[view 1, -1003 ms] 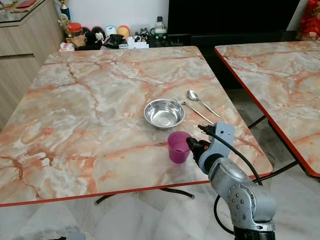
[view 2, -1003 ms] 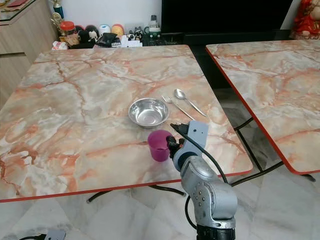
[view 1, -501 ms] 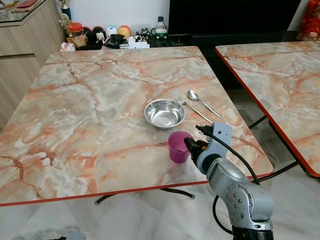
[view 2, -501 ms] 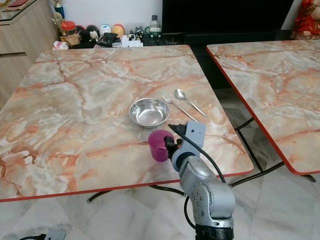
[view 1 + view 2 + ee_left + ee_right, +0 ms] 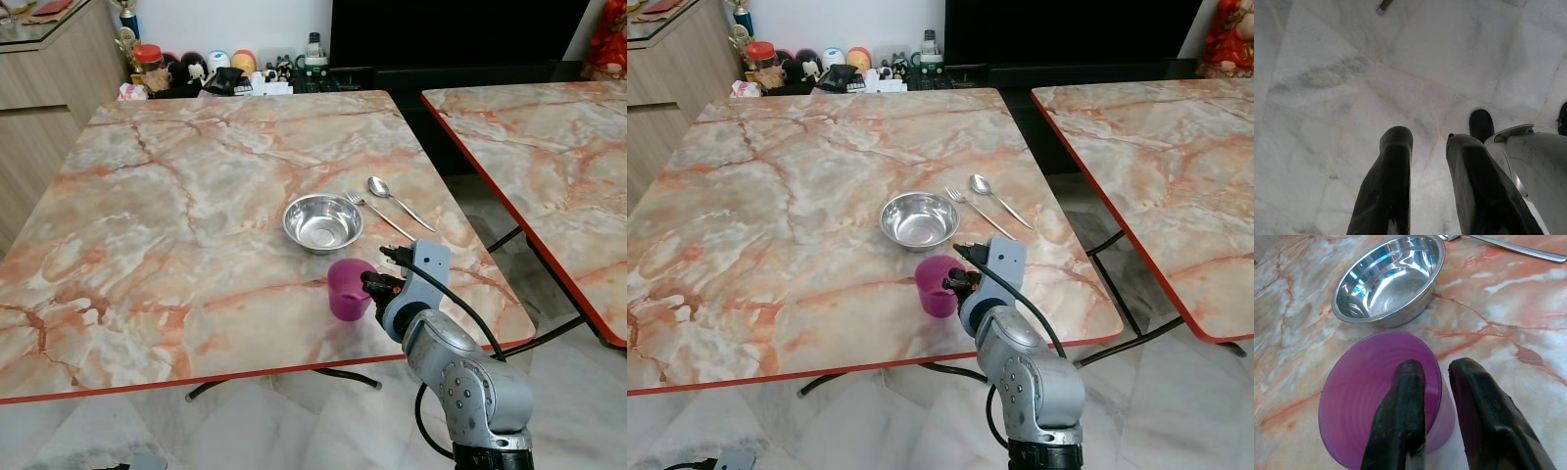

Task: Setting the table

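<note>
A purple cup (image 5: 349, 287) stands upright on the marble table (image 5: 176, 196), near its front edge. The right gripper's open fingers straddle its rim, not yet gripping it: the right wrist view shows one black finger (image 5: 1400, 416) inside the cup and the other (image 5: 1484, 416) outside, with the wall between them but not pinched. The cup holds nothing besides that finger; its purple inside is bare.

At about 11 o'clock from the cup, just beside it but apart, sits a steel bowl (image 5: 322, 221), upright and with nothing in it, its polished inside catching blue and white reflections. At 3 o'clock from the bowl lie a fork (image 5: 378, 214) and a spoon (image 5: 398, 201), side by side, both angled with their heads toward 11 o'clock and handles toward 5 o'clock. The fork is the nearer of the two to the bowl, its tines almost at the bowl's rim.

The silver right arm (image 5: 460, 377) reaches up from the lower right, over the table's red front edge. A second marble table (image 5: 549, 166) stands at 3 o'clock, apart from the first. At 12 o'clock, beyond the far edge, small jars and figures (image 5: 211, 70) crowd a low shelf.

The left gripper (image 5: 1427, 147) hangs over pale floor tiles (image 5: 1327, 88), its fingers slightly parted and holding nothing.
</note>
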You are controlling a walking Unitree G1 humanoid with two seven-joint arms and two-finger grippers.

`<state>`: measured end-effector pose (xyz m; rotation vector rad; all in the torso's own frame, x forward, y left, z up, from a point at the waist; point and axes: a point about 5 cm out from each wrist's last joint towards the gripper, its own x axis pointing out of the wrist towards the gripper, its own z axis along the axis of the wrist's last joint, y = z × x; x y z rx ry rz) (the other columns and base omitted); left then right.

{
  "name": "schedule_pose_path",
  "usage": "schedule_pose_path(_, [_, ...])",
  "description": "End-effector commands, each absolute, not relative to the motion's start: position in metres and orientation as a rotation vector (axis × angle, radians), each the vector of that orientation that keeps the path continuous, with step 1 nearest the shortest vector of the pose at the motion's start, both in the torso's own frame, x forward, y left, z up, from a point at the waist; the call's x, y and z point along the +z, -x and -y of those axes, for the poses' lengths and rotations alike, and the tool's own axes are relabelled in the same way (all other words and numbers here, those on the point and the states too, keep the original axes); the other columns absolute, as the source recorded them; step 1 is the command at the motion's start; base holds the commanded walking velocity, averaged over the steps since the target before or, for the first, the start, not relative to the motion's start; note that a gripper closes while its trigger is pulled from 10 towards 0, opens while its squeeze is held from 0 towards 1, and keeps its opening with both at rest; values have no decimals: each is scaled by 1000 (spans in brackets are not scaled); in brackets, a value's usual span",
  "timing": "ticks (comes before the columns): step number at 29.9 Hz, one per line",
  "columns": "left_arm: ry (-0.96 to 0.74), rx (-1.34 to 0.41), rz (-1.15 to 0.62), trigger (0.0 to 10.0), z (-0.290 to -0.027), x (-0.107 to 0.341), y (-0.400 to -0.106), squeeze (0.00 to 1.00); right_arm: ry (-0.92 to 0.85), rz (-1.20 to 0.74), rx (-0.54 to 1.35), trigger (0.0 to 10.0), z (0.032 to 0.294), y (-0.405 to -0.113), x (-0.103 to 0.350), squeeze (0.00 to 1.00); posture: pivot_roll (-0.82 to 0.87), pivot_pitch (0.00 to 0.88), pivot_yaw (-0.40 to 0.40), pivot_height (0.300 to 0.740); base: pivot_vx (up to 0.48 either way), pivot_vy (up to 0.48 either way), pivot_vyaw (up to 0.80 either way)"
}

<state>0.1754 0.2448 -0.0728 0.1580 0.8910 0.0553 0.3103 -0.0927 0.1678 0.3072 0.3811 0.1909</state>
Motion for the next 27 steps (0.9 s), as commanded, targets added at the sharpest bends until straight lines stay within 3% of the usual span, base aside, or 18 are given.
schedule_pose_path(1, [-144, 64, -920, 10000, -244, -78, -166, 0, -304, -398, 188, 10000, 91, -310, 164, 0, -46, 150, 2, 740, 0, 0, 0])
schedule_pose_path(14, [-143, 57, -926, 10000, -244, -78, -165, 0, -304, -404, 180, 10000, 92, -310, 163, 0, -47, 152, 2, 740, 0, 0, 0])
schedule_pose_path(15, [-143, 56, -927, 10000, -243, -78, -165, 0, -305, -404, 180, 6784, 92, -310, 162, 0, -47, 152, 2, 740, 0, 0, 0])
schedule_pose_path(16, [-143, 55, -927, 10000, -243, -78, -165, 0, -306, -404, 180, 6784, 92, -310, 162, 0, -47, 152, 2, 740, 0, 0, 0])
schedule_pose_path(17, [-143, 55, -927, 10000, -243, -78, -165, 0, -306, -405, 180, 4588, 92, -310, 162, 0, -47, 152, 2, 740, 0, 0, 0])
schedule_pose_path(18, [-143, 55, -928, 10000, -243, -78, -165, 0, -306, -405, 181, 4588, 92, -309, 162, 0, -46, 152, 2, 740, 0, 0, 0])
schedule_pose_path(19, [-143, 54, -928, 10000, -243, -78, -165, 0, -307, -406, 180, 3216, 92, -309, 162, 0, -46, 152, 2, 740, 0, 0, 0])
schedule_pose_path(21, [-143, 53, -928, 10000, -243, -79, -165, 0, -307, -407, 181, 3137, 92, -309, 162, 0, -46, 152, 2, 740, 0, 0, 0])
schedule_pose_path(22, [-148, 48, -928, 10000, -243, -78, -165, 0, -307, -409, 181, 2353, 92, -309, 161, 0, -45, 153, 1, 740, 0, 0, 0])
schedule_pose_path(27, [-156, 39, -928, 10000, -242, -79, -165, 0, -308, -412, 180, 2353, 92, -309, 161, 0, -45, 153, 1, 740, 0, 0, 0])
